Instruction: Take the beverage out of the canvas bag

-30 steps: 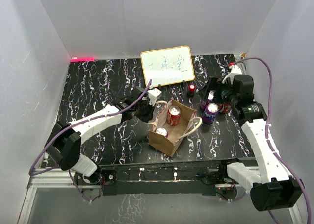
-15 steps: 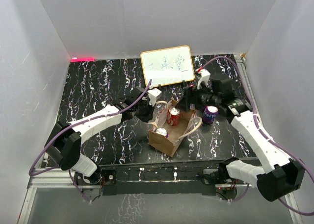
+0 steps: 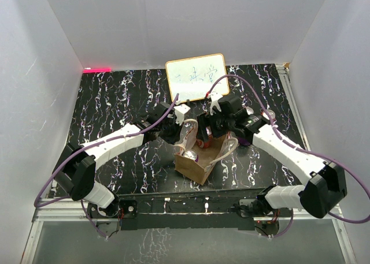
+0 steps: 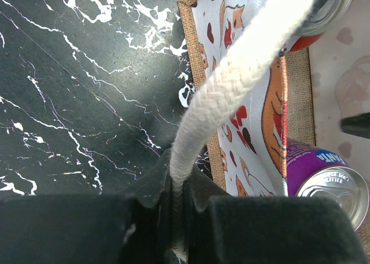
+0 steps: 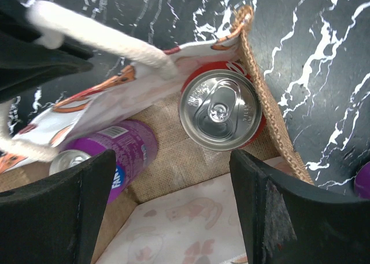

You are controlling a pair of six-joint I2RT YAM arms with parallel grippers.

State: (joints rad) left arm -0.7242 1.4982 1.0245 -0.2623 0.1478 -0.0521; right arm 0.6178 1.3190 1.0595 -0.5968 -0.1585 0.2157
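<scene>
Approach is the step in hand: the right gripper (image 5: 172,160) hangs wide open above the canvas bag (image 3: 199,163), over the red can (image 5: 219,111) in one corner, a purple can (image 5: 124,144) beside it. The left gripper (image 4: 176,189) pinches the bag's rope handle (image 4: 231,85); next, I judge, the right must straddle the red can and close.

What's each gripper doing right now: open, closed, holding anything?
Left gripper: closed on the rope handle of the canvas bag.
Right gripper: open, above the red can.
</scene>
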